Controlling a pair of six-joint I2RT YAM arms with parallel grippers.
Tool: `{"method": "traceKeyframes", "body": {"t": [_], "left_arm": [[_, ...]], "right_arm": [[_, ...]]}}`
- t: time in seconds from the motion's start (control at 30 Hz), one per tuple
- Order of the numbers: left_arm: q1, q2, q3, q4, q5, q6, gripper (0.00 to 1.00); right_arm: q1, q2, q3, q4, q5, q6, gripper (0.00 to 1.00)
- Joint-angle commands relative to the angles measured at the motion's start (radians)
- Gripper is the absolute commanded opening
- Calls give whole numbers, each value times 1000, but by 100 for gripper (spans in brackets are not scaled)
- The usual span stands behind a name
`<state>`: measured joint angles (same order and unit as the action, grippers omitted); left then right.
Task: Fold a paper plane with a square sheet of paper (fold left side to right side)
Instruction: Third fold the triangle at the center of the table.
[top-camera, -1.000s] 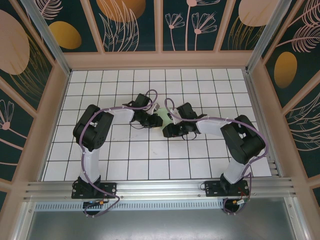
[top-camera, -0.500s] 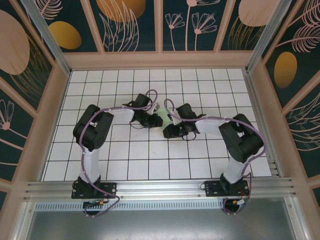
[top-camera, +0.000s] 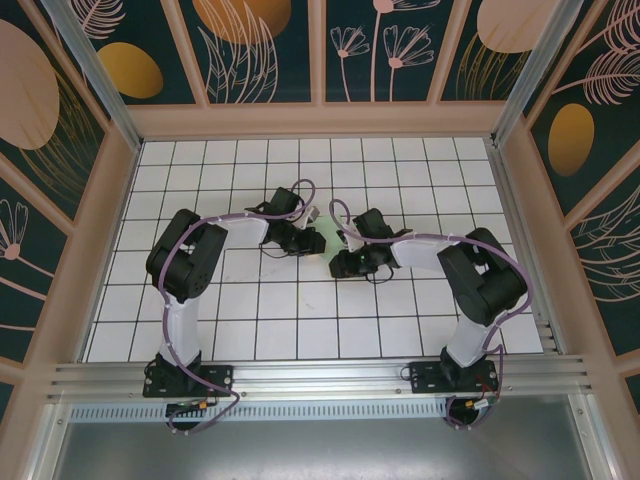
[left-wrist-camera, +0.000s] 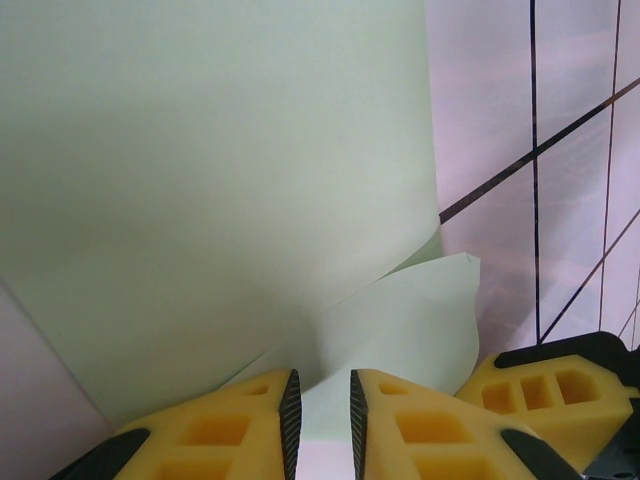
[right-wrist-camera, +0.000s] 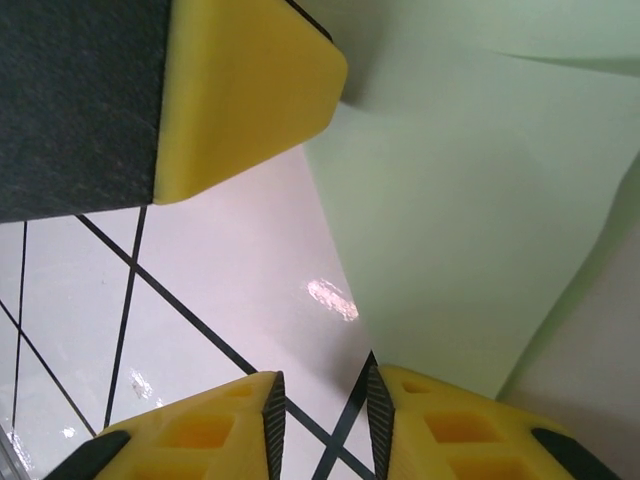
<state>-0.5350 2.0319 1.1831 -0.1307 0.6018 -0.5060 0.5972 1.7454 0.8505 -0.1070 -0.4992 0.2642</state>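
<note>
The square sheet of paper (top-camera: 325, 236) is pale green and lies partly folded between the two arms at mid-table. In the left wrist view the paper (left-wrist-camera: 220, 180) curves up as a large flap, with a lower layer reaching between my fingertips. My left gripper (left-wrist-camera: 320, 420) (top-camera: 310, 242) stands at its edge, jaws a narrow gap apart with paper and table showing between them. My right gripper (right-wrist-camera: 320, 425) (top-camera: 340, 264) is open over bare tile, its right finger (right-wrist-camera: 450, 420) touching the edge of the paper (right-wrist-camera: 480, 200). No paper plane shape shows.
White grid tiles (top-camera: 250, 300) cover the table, ringed by wooden walls (top-camera: 320, 120). The left gripper's yellow finger (right-wrist-camera: 240, 90) sits close ahead of the right gripper. The right gripper's yellow finger (left-wrist-camera: 545, 390) shows beside the left one. Purple cables (top-camera: 300, 190) loop over both arms.
The right arm has shifted slightly down and toward the front. The left arm has stayed put.
</note>
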Motion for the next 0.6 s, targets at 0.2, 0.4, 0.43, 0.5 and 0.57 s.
{"method": "traceKeyframes", "body": {"t": [0.2, 0.4, 0.43, 0.5, 0.57], "left_arm": [[-2, 68, -16, -14, -103, 6, 25], [-2, 60, -16, -14, -104, 7, 24], [-1, 59, -15, -15, -104, 5, 24], [-1, 62, -13, -15, -104, 4, 24], [-2, 62, -13, -10, -102, 1, 24]], "right_arm": [[-38, -53, -67, -207, 42, 15, 24], [-39, -147, -41, -200, 9, 15, 22], [-39, -164, -33, -202, 3, 16, 22], [-39, -184, 1, -230, -3, 21, 21], [-37, -186, 25, -241, -24, 26, 17]]}}
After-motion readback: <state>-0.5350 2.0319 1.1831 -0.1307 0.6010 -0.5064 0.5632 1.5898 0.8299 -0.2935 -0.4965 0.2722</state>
